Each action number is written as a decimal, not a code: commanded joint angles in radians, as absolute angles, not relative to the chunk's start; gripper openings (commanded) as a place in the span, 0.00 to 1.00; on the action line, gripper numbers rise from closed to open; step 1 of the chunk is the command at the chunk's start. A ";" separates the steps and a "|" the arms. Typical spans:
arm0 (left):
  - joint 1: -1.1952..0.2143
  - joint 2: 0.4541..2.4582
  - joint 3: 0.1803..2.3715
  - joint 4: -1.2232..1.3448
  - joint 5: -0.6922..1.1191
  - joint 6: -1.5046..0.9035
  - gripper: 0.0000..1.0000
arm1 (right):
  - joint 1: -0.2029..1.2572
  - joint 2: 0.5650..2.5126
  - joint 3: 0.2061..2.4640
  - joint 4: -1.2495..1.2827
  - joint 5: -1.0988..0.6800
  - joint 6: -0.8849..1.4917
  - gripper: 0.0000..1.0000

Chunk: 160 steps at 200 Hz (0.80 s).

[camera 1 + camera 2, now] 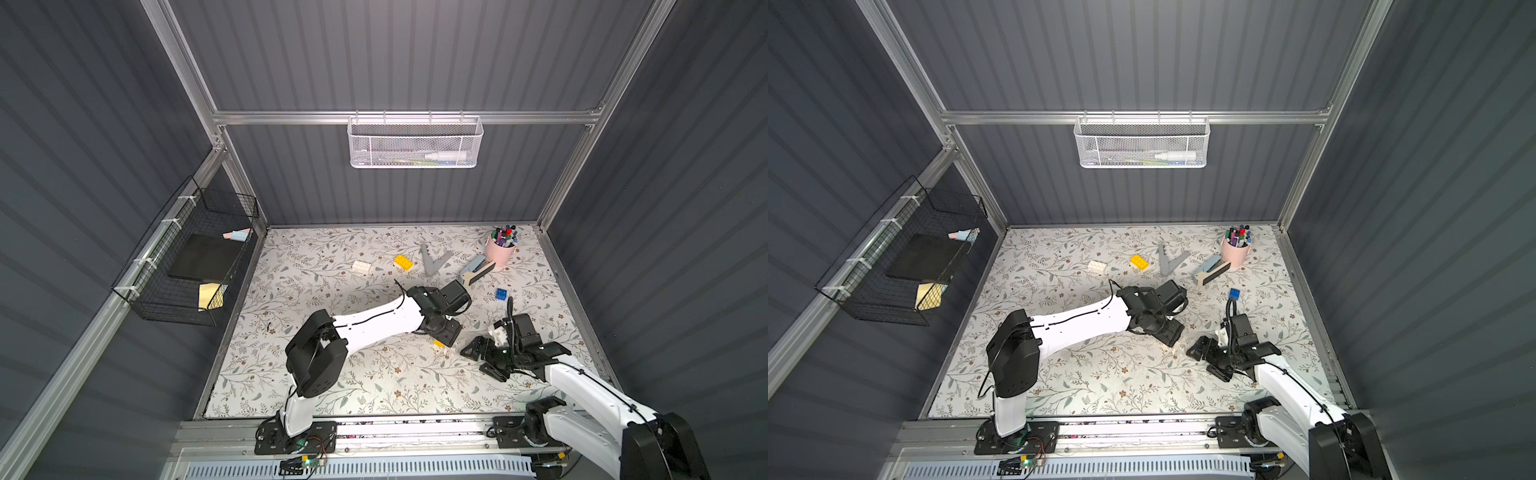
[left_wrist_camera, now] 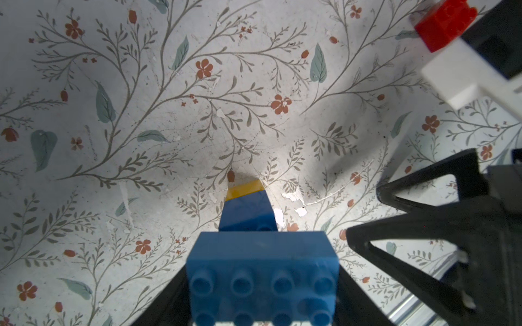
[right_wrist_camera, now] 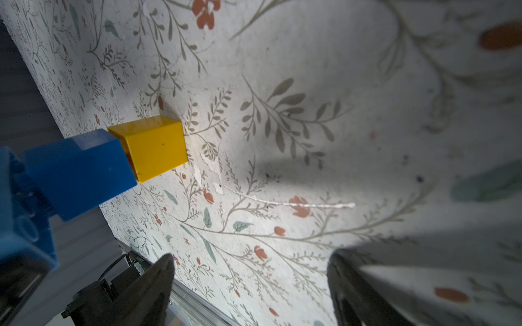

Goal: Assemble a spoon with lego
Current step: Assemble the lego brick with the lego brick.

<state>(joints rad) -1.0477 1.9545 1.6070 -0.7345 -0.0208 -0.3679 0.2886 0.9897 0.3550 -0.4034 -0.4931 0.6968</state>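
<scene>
The left gripper [image 1: 446, 334] clasped the spoon [image 2: 262, 268], its yellow tip touching the table [image 1: 332, 374]; the right gripper [image 3: 251, 259] gaped wide, empty.

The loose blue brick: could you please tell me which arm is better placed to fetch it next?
Probably the right. The right gripper is open and empty, and the blue brick lies on the table just beyond it. The left gripper is occupied, shut on the spoon.
</scene>
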 commanded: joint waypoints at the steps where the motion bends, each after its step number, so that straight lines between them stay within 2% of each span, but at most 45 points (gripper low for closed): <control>1: -1.054 1.977 1.644 -0.762 -0.049 -0.407 0.65 | 0.289 0.997 0.307 -0.460 -0.430 0.706 0.85; 160: -1.077 1.995 1.628 -0.767 -0.092 -0.428 0.67 | 0.289 0.987 0.299 -0.459 -0.434 0.705 0.85</control>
<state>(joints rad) -1.0657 1.9728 1.6279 -0.7357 -0.0738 -0.4118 0.2882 0.9684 0.3401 -0.3927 -0.4927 0.6971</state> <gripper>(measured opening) 0.689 0.852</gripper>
